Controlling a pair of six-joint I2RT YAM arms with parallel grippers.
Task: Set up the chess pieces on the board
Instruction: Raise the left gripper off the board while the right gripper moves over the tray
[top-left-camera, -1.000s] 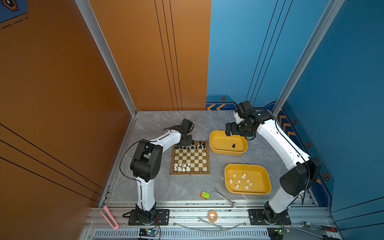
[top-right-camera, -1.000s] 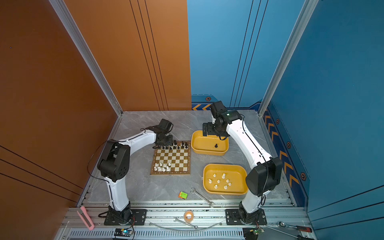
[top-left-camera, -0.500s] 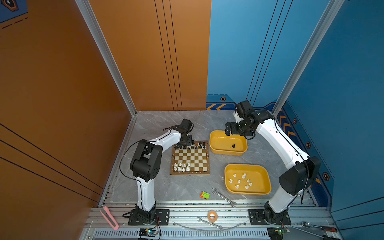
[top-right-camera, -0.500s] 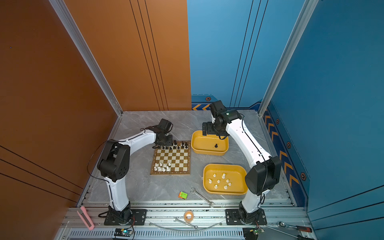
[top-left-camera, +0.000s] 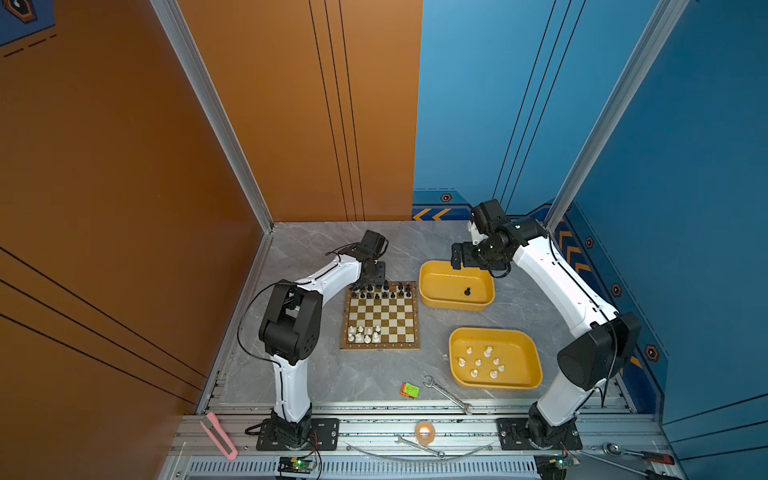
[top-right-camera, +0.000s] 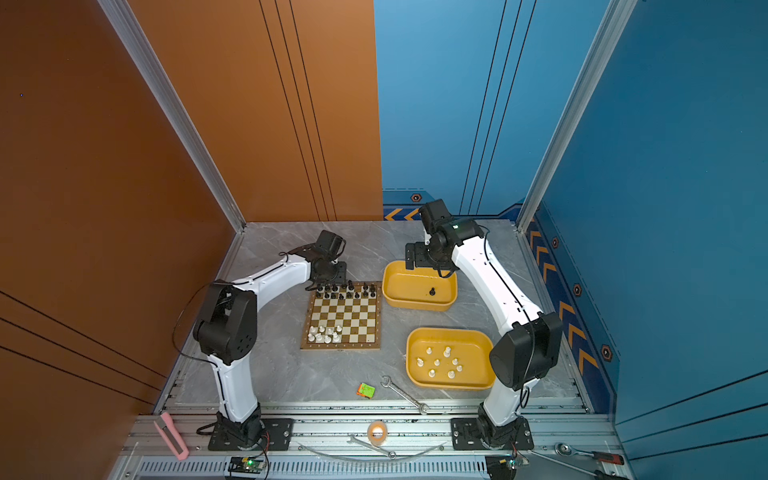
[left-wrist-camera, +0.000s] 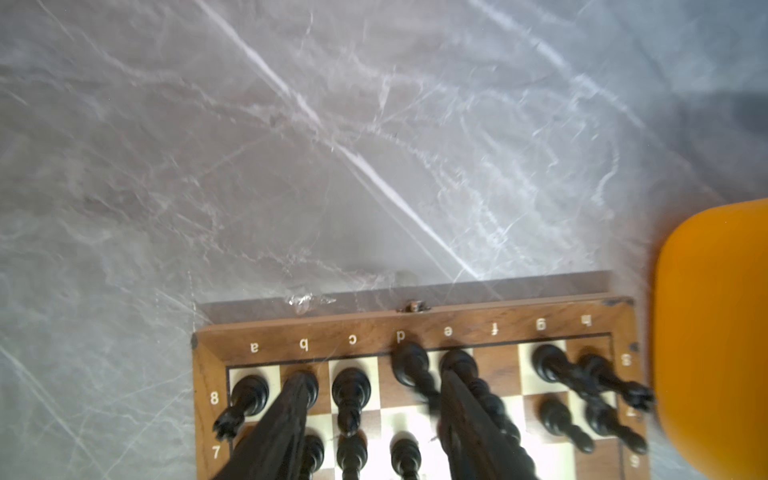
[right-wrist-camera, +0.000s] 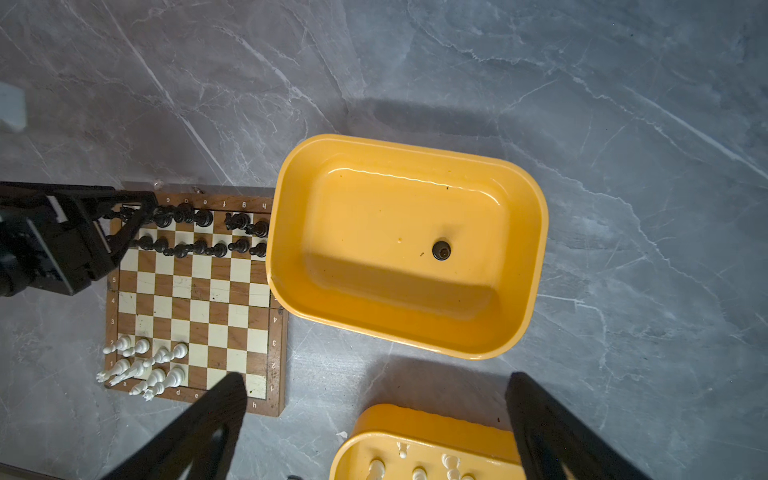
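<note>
The board (top-left-camera: 380, 346) lies on the grey floor. Black chess pieces (top-left-camera: 382, 291) fill its two far rows, and several white ones (top-left-camera: 363, 334) stand at its near left corner. My left gripper (left-wrist-camera: 376, 382) hangs low over the far left corner, open. One finger (left-wrist-camera: 299, 390) is over b8 and the other over e8, with the c8 piece (left-wrist-camera: 351, 386) standing free between them. My right gripper (right-wrist-camera: 376, 382) is wide open and empty, above the far yellow tray (top-left-camera: 457, 306), which holds one black piece (right-wrist-camera: 441, 250). Several white pieces (top-left-camera: 482, 361) lie in the near tray (top-left-camera: 494, 384).
A wrench (top-left-camera: 446, 392) and a small green and orange cube (top-left-camera: 410, 390) lie near the front edge. A pink cutter (top-left-camera: 218, 434) and an orange roll of tape (top-left-camera: 424, 431) rest on the front rail. Orange and blue walls close in the back and sides.
My left gripper's jaws have spread apart over the board's far row. The left arm has risen a little, and the right gripper stays wide open.
</note>
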